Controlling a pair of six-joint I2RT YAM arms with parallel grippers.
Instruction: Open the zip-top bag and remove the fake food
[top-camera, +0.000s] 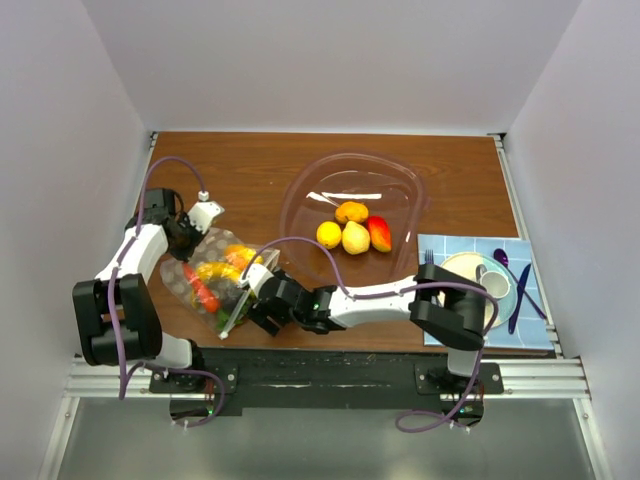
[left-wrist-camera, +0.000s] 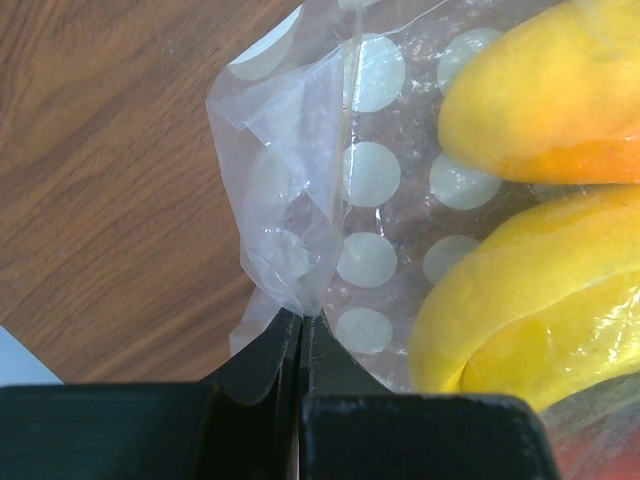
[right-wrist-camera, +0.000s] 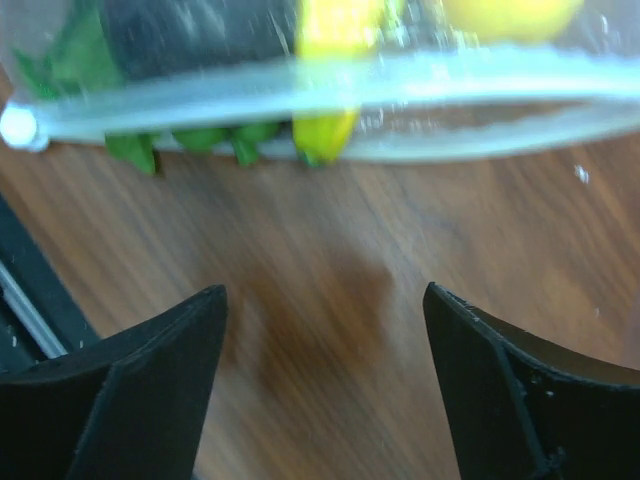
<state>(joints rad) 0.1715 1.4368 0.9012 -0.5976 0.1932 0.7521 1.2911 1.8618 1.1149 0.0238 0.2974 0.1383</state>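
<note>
Slippage threatens: the left gripper (left-wrist-camera: 300, 325) pinches a thin corner of the bag (top-camera: 214, 290), at eight o'clock on the table (top-camera: 250, 170), so a tug by the open, empty right gripper (right-wrist-camera: 322, 300) could free it with toy fruit (top-camera: 222, 268) inside.

I count one zip-top bag (top-camera: 180, 278), near left; fake food (top-camera: 218, 270) inside too crowded to tally. One bowl (top-camera: 300, 195) holds four more pieces. Near right: one plate (top-camera: 455, 264), one cup (top-camera: 493, 284), one fork (top-camera: 428, 260).

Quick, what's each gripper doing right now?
Left gripper: closed, pinching the edge of the zip-top bag.
Right gripper: open, holding nothing, just short of the bag's zip edge.
</note>
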